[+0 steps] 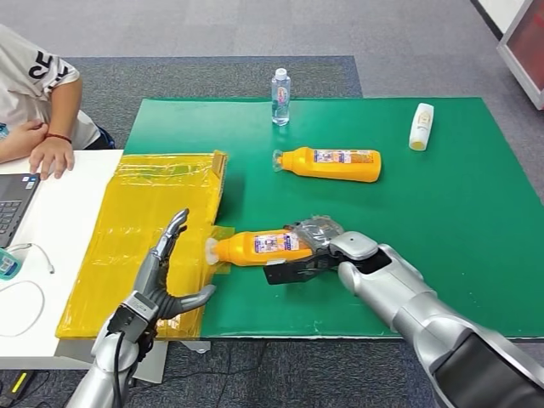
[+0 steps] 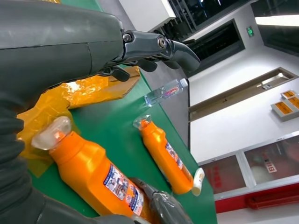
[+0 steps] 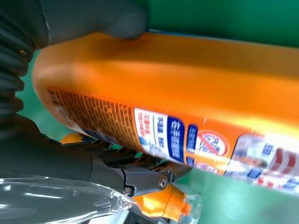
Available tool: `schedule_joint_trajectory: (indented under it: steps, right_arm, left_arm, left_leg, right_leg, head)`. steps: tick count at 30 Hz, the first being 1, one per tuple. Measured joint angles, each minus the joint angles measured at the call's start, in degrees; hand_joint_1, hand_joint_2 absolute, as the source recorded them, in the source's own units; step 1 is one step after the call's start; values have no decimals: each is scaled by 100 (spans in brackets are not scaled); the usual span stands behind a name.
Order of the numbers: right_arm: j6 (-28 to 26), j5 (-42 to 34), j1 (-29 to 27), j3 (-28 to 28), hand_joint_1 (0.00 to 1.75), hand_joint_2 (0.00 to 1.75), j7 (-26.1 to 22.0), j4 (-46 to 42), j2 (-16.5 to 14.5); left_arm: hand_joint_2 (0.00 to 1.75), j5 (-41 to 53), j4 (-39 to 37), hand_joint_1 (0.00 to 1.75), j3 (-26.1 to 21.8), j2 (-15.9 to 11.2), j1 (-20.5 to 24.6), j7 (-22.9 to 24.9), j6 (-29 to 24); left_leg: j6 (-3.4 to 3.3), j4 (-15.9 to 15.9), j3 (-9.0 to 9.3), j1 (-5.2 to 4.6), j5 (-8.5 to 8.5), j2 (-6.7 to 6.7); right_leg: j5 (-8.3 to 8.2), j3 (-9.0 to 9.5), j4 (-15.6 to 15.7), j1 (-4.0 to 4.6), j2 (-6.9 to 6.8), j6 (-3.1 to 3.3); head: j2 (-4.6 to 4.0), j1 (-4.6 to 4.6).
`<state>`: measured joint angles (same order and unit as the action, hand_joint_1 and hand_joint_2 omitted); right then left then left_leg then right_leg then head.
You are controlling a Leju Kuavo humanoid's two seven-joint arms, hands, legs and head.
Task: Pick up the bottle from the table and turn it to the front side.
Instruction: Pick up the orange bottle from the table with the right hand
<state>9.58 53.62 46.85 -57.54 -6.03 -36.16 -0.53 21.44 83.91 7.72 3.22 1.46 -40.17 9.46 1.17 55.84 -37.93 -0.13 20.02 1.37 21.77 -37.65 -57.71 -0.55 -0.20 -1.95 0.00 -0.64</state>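
Nearest the robot, at about 7 o'clock in the head view, the left hand (image 1: 161,285) hangs over the near edge of the yellow plastic sheet (image 1: 138,246), its fingers spread apart and holding nothing; the thumb points toward the bottle's cap.

Just beyond, close to the centre and a little toward 6 o'clock, the task's orange bottle (image 1: 263,246) is on its side, with the green mat (image 1: 449,212) beneath. Its long axis runs 9 to 3 o'clock: the clear cap at 9 o'clock reaches the edge of the yellow sheet, and the base at 3 o'clock sits inside the right hand (image 1: 308,255). That hand is clamped on the bottle's base end, with the thumb (image 3: 91,18) pressed on one side of the body and dark fingers under the other in the right wrist view. A printed label (image 3: 197,140) shows there along the side. Whether the bottle has lifted clear of the mat cannot be told.

The right hand has the bottle, and the left is near but apart from its cap. Judged from this, turning it to the front calls for a roll about that 9-to-3 axis, so the grip at the base end needs to stay firm.

Farther off toward 12 o'clock, a second orange bottle (image 1: 331,164) lies parallel, well apart. Beyond it stands a small clear water bottle (image 1: 280,96), and at 2 o'clock lies a white bottle (image 1: 422,126). At 10 o'clock a person's hand (image 1: 51,155) rests on the white table (image 1: 70,212) beside a laptop (image 1: 13,204).
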Motion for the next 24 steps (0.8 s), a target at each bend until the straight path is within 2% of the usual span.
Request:
schedule_joint_trajectory:
  steps: [5, 11, 15, 20, 24]
  right_arm:
    - [-263, -660, -262, 473, 175, 175, -385, -122, 309]
    - [-482, -1240, -718, 1163, 175, 175, -855, -386, 825]
    - [-309, -1908, -1039, 1617, 175, 175, -1362, -656, 1200]
    - [279, -3206, -1698, 2350, 175, 175, -2134, -1165, 1741]
    - [517, -3729, -2353, 2921, 175, 175, -2381, -1709, 2010]
  left_arm:
    - [175, -28, 0, 0, 2, -10, 0, 0, -5]
    - [175, -123, 0, 0, 14, -37, -16, 0, -35]
    - [175, -210, 0, 0, 46, -69, -15, 0, -49]
    - [175, -373, 0, 0, 139, -148, -7, 0, -81]
    - [175, -503, 0, 0, 186, -234, -14, 0, -79]
  left_leg:
    - [-2, 0, 0, 0, 0, -13]
    - [-5, 1, 1, -1, 2, -27]
    - [-7, 2, 1, -1, 2, -33]
    - [-9, 2, -3, -1, 3, -46]
    - [-6, 2, -5, -2, 9, -47]
  right_leg:
    - [1, 5, 2, -1, -16, -2]
    - [3, 13, 5, -2, -26, -6]
    - [5, 15, 6, -2, -34, -8]
    - [10, 20, 6, -2, -44, -16]
    - [12, 16, 6, -3, -44, -16]
  head:
    - [0, 1]
    - [0, 1]
    - [0, 1]
    - [0, 3]
    - [0, 1]
